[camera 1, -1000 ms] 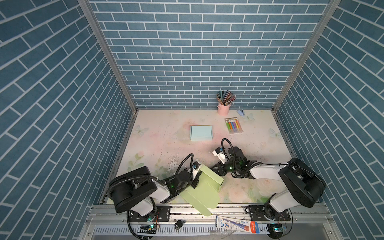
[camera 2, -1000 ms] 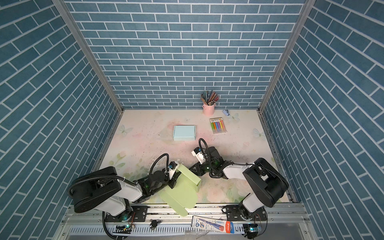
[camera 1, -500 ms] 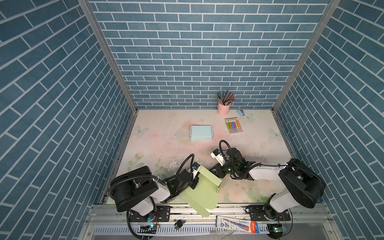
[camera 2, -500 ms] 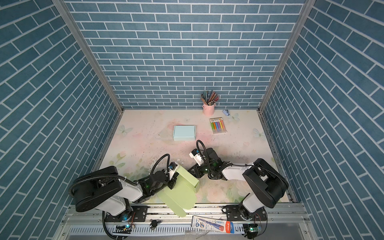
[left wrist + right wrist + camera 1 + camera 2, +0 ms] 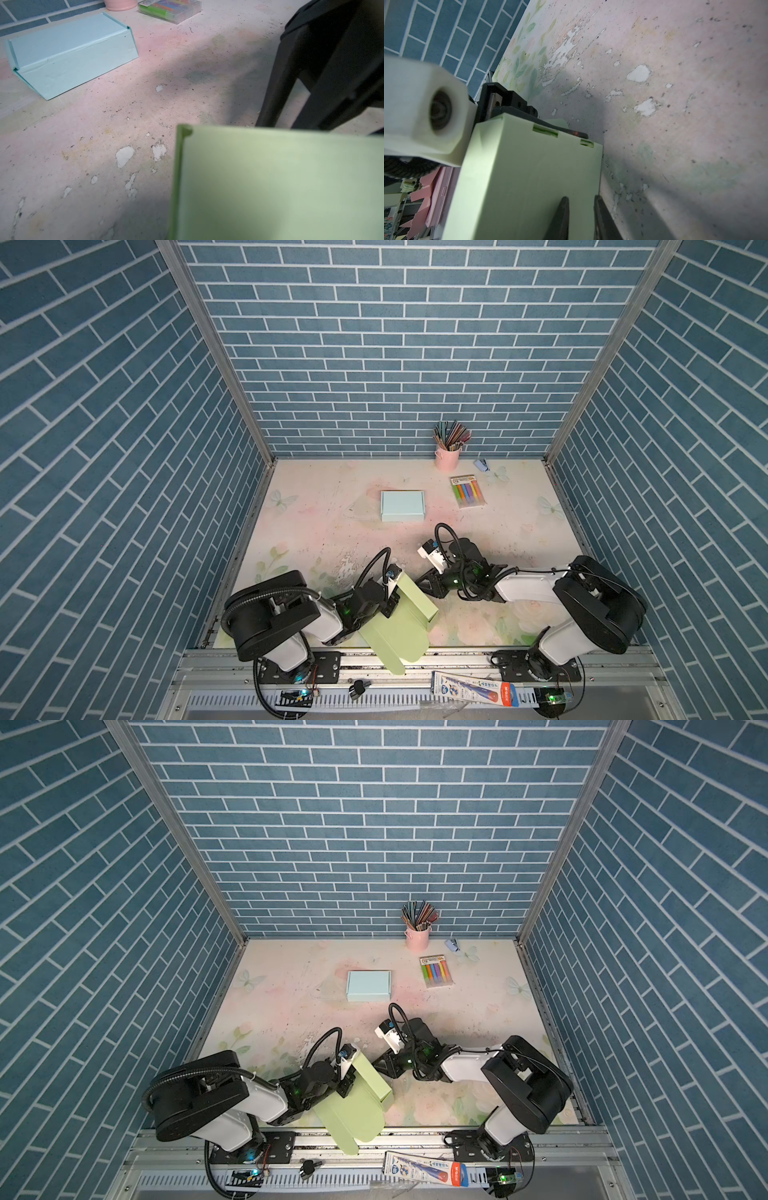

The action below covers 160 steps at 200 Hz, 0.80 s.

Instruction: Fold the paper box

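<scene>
1. The light green paper box point(image 5: 395, 626) sits tilted at the front edge of the table point(image 5: 324, 526), left of the middle. One long flap hangs past that edge over the metal rail point(image 5: 457, 657).
2. The left gripper point(image 5: 392, 602) meets the box on the side facing the table's left edge, and its jaws are clamped on a green panel there.
3. The right gripper point(image 5: 580, 199) points at the box's raised wall from the side facing the table's right edge. Its jaws stand narrowly parted and hold nothing; whether the tips touch the wall I cannot tell.
4. A closed light blue paper box point(image 5: 402, 506) lies flat between the table's middle and its back edge.
5. A clear pack of coloured markers point(image 5: 468, 491) and a pink cup of pencils point(image 5: 447, 456) stand towards the back right corner.
</scene>
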Tool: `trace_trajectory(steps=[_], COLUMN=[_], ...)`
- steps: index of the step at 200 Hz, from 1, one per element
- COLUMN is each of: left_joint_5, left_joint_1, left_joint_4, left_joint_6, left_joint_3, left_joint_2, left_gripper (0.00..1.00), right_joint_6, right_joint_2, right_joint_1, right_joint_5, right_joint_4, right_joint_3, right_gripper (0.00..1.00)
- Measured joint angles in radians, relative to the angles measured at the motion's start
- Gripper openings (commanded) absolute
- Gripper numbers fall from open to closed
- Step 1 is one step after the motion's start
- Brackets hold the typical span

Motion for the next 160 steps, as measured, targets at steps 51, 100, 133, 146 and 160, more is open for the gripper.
trace_trajectory(steps=[51, 100, 133, 146, 160], left_joint_5=[0.005, 0.009, 0.009, 0.010, 0.010], left_joint_1=[0.000, 0.001, 0.002, 0.002, 0.002], left_joint_4=[0.014, 0.024, 0.026, 0.031, 0.035], left_joint_6=[-0.003, -0.003, -0.005, -0.005, -0.007], left_joint_3=[-0.006, -0.011, -0.014, -0.014, -0.014], left_joint_2=[-0.010, -0.036, -0.035, -0.033, -0.024], left_gripper=[0.17, 0.20, 0.29, 0.30, 0.31], right_joint_6=[0.000, 0.000, 0.000, 0.000, 0.000], right_joint_2=[0.001, -0.013, -0.034, -0.050, -0.076], right_joint_1=[0.000, -0.029, -0.063, -0.079, -0.095], right_joint_5=[0.007, 0.007, 0.005, 0.003, 0.003], right_joint_4=[0.004, 0.004, 0.005, 0.001, -0.018], right_joint_3=[-0.002, -0.023, -0.039, -0.051, -0.057], right_gripper=[0.22, 0.22, 0.23, 0.23, 0.26])
